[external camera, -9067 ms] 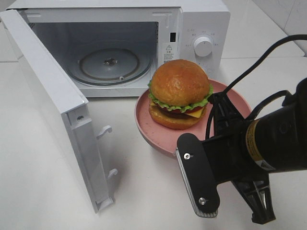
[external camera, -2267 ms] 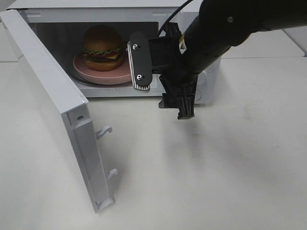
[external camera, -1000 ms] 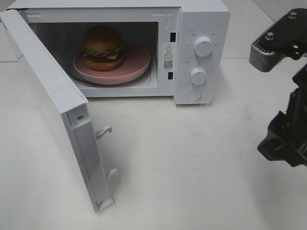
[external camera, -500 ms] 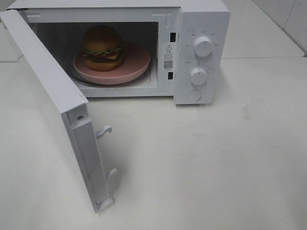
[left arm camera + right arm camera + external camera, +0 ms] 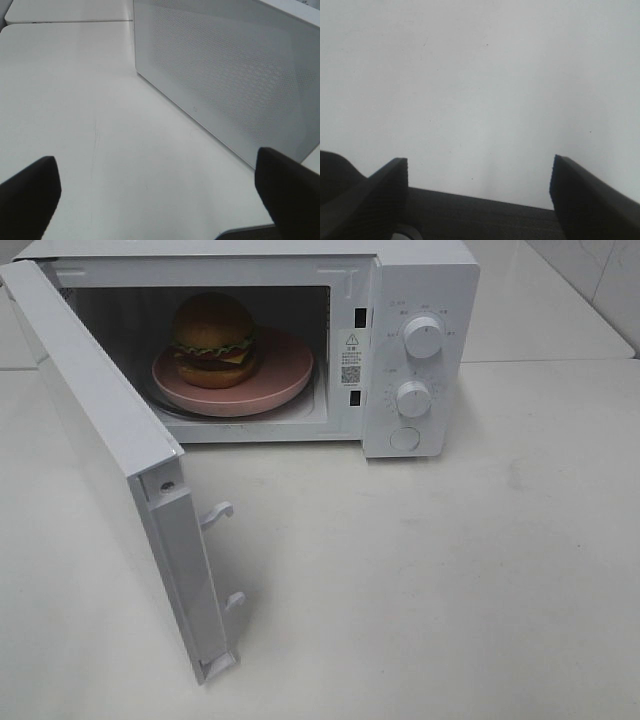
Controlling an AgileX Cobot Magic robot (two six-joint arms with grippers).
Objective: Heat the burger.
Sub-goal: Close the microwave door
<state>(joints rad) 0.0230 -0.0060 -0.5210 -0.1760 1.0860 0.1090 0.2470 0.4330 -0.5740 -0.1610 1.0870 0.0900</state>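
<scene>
With the burger (image 5: 212,338) on its pink plate (image 5: 285,370) inside the microwave (image 5: 425,280), the open door (image 5: 100,430) at left faces the left gripper (image 5: 157,195), jaws spread and empty; the right gripper (image 5: 482,185), also released, looks farther off.

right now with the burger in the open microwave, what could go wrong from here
1. The door stands wide open; a hard or glancing push may slide the microwave or leave it unlatched.
2. The pink plate reaches close to the cavity's front edge; the closing door might bump it.
3. The burger sits off-centre on the plate and could topple if jolted.
</scene>
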